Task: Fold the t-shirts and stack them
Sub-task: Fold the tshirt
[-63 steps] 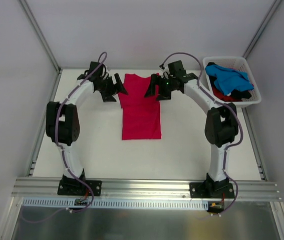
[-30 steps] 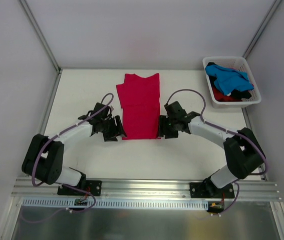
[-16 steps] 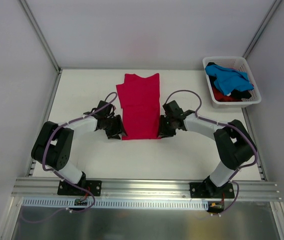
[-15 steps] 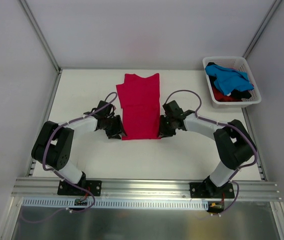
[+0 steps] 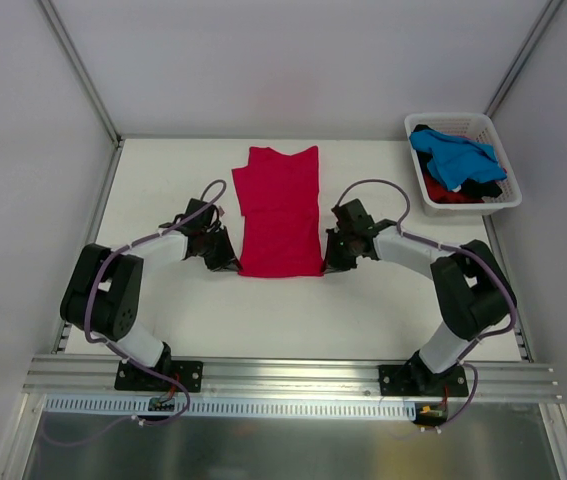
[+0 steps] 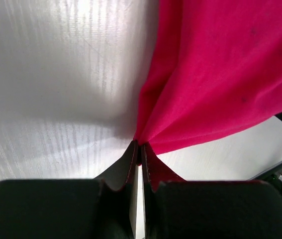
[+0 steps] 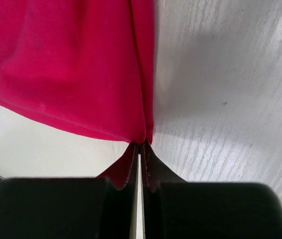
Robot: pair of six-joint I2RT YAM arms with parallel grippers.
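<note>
White table (image 5: 163,310), grey enclosure walls round it. Left gripper (image 5: 232,264) is pressed together on the crimson t-shirt (image 5: 281,215), pinching its near left hem corner. Right gripper (image 5: 329,263) is likewise clamped on the near right corner. Wrist views: cloth gathers into creases fanning out from each pinch. Shirt is plain bright crimson, a sleeve jutting out at the far left, so it reads as a narrow shape with a stepped left edge, lying flat. Long axis runs near-to-far, hem at the near end, collar at the far end. It sits well left of the white basket (image 5: 498,128), collar roughly level with it. Basket holds a blue t-shirt (image 5: 453,158) heaped over dark and red cloth (image 5: 479,188).
</note>
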